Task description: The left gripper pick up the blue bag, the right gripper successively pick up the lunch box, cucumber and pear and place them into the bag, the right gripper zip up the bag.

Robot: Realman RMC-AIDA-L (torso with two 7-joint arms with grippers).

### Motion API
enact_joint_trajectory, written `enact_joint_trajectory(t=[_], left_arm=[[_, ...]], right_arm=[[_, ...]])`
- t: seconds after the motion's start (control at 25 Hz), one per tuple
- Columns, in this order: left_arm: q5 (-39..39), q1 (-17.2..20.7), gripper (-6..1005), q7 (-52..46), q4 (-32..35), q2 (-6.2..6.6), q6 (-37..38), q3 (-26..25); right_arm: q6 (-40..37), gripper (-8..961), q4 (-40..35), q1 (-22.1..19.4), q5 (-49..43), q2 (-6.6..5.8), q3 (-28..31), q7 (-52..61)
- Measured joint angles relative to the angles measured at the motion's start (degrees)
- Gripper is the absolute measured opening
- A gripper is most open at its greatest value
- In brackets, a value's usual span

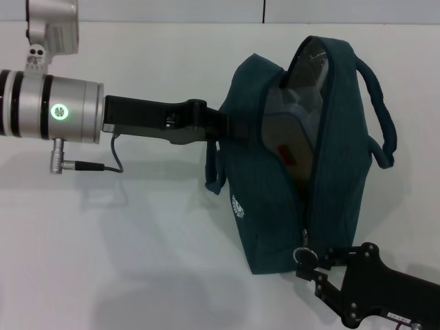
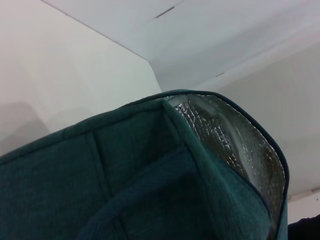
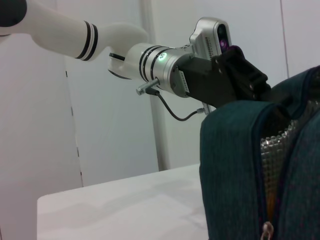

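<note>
While the blue bag [image 1: 275, 172] gapes, the lunch box [image 1: 292, 130] shows partly.

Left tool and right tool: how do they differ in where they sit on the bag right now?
The left tool is high, at the upper side of the blue bag; the right tool is low, at the ring zipper pull by the bag's bottom. The left tool's arm comes in level; the right tool's arm rises from the near corner. Both are black and touch the bag.

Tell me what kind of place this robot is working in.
Probably a robot test bench, not a kitchen: a bare white table, plain white wall panels, and only the blue bag between the left gripper and right gripper.
</note>
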Motion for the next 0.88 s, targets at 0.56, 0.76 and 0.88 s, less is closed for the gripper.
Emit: enact_joint_trajectory(t=[0.56,0.76,0.88], left_arm=[[0.01,-0.24,44,0.0,0.0,-0.26,0.08,0.08],[0.0,-0.24,46,0.0,0.0,-0.26,0.09,0.08],[0.0,-0.24,47,0.0,0.02,-0.26,0.09,0.09]], right_arm=[[0.2,138,0.19,-0.29,0.59,0.0,0.06,-0.28],[0.18,139,0.19,-0.26,0.6,0.0,0.06,-0.3],[0.21,139,0.19,-0.33,0.61,0.0,0.06,-0.31]])
